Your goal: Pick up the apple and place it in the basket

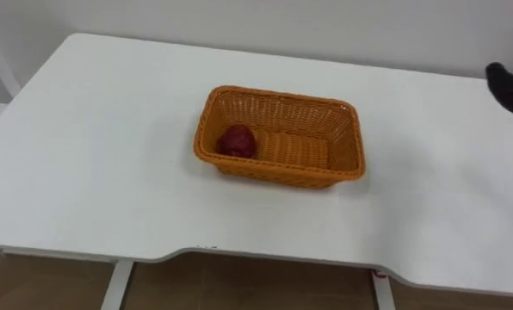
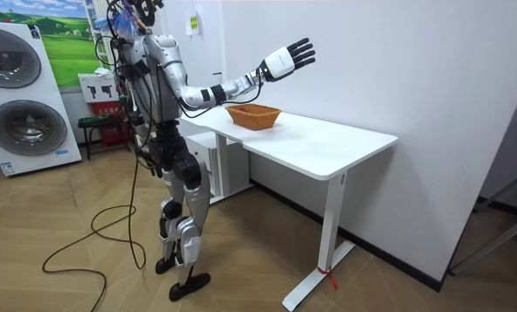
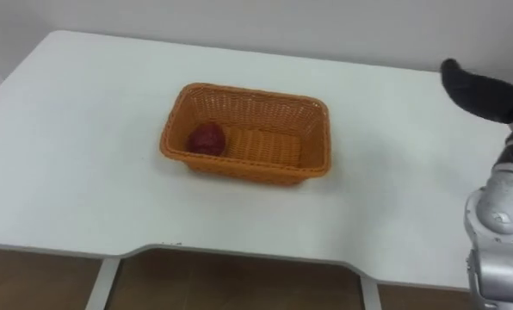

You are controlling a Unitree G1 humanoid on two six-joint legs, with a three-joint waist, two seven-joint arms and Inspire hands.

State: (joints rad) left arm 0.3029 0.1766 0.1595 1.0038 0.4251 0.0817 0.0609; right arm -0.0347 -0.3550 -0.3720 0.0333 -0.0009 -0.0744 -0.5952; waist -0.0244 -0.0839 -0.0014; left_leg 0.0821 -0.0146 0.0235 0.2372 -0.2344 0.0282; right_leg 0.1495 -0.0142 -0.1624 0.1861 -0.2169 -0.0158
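A red apple lies in the left end of an orange woven basket on a white surface. The right robot hand shows at the right edge, well apart.

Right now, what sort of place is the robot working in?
Probably a laundry-like room set up for housework trials: two front-loading washing machines stand at the room view's left, and a white table by the wall bears a wicker basket with an apple in it.
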